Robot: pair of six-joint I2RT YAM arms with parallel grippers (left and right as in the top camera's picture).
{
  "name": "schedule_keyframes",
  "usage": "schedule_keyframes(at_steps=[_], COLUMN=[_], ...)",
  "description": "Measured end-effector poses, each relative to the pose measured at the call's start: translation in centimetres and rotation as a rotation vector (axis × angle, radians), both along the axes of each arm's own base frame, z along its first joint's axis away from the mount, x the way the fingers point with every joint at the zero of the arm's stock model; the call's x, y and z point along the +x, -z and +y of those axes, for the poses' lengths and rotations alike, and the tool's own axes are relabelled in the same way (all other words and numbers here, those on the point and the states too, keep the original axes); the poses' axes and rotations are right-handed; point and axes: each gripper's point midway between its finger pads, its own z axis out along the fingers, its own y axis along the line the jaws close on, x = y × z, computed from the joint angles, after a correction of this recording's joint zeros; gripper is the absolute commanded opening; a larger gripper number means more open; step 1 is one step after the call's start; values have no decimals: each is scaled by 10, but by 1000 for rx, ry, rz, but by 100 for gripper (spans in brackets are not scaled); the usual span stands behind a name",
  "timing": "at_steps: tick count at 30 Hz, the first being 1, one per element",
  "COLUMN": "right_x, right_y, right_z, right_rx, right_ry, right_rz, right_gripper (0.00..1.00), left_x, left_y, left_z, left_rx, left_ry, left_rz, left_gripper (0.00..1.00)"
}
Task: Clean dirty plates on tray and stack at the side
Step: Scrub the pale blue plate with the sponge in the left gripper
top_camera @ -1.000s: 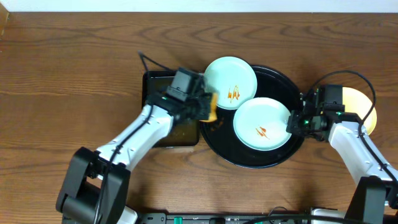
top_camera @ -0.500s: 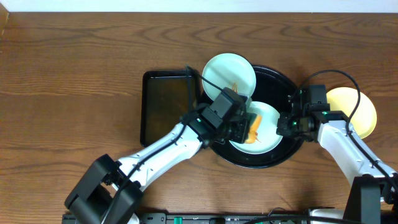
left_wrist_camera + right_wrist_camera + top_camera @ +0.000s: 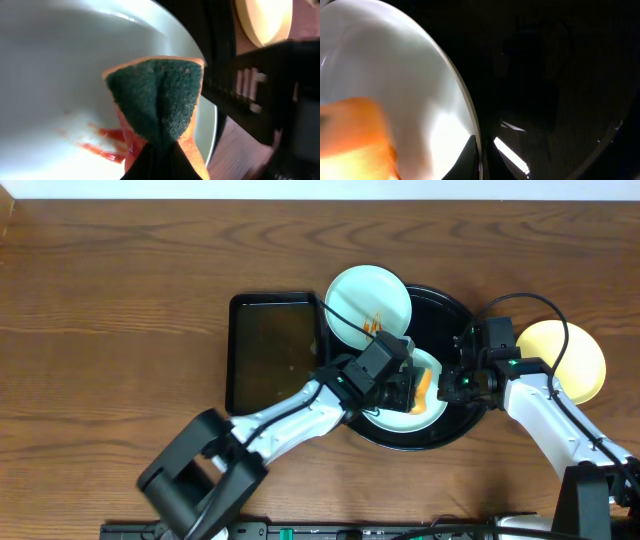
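A large round glossy black tray point(image 3: 450, 315) stands on the brown wooden bench point(image 3: 120, 300). Inside the tray, toward its near side, lies a small pale bluish-white round plate point(image 3: 405, 418), here called the inner plate; orange-red sauce point(image 3: 100, 145) is smeared at its centre. The left gripper point(image 3: 408, 387) is held over the inner plate, its fingers clenched on a folded orange sponge with a dark green scouring face point(image 3: 157, 102); the sponge is pressed onto the plate's surface just beside the smear. At the tray's right side the right gripper point(image 3: 458, 383) is set low, its fingers pinched together on the inner plate's rim; the rim is seen running between them in the right wrist view. A second pale bluish-white round plate point(image 3: 350, 295), the rear plate, is also marked with orange sauce; it rests on the tray's far-left rim and overhangs it. A cream-yellow round plate point(image 3: 585, 360) lies on the bench to the right of the tray, partly hidden by the right arm. A smaller rectangular black tray with a brownish sheen on its floor lies just left of the round tray.
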Motion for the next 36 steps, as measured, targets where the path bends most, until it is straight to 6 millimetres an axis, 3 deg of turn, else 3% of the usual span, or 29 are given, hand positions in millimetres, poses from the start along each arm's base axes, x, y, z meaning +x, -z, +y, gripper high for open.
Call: schedule_keyframes(at_steps=[4,9,15,22,27,31,34,36], right_x=[-1,-4,-8,-7,-8,-8,-6,-4], right_y=[0,2,5,5,5,5,4,4], right_z=[0,-1,-1,-1,-1,-1,-1,1], right_rx=[-1,-3,-5,-4,-5,-5,-1,11], right_ry=[0,0,0,0,0,0,4,7], right_rz=[4,17,34,31,35,34,29,21], right_gripper=[1,1,1,1,1,1,18,20], left_x=[-4,-9,-11,21,38,47,50,51], left_y=[18,25,47,48,30,-10,-38,-44], left_z=[-2,1,36,68,77,77,77,78], left_rx=[8,23,186,238,241,190,150,145], left_ry=[-7,-11,-82,-164,-178,-196,-204,-203], left_rz=[60,98,149,104,7,-89,-150,-168], left_gripper=[8,8,7,7,8,8,7,8])
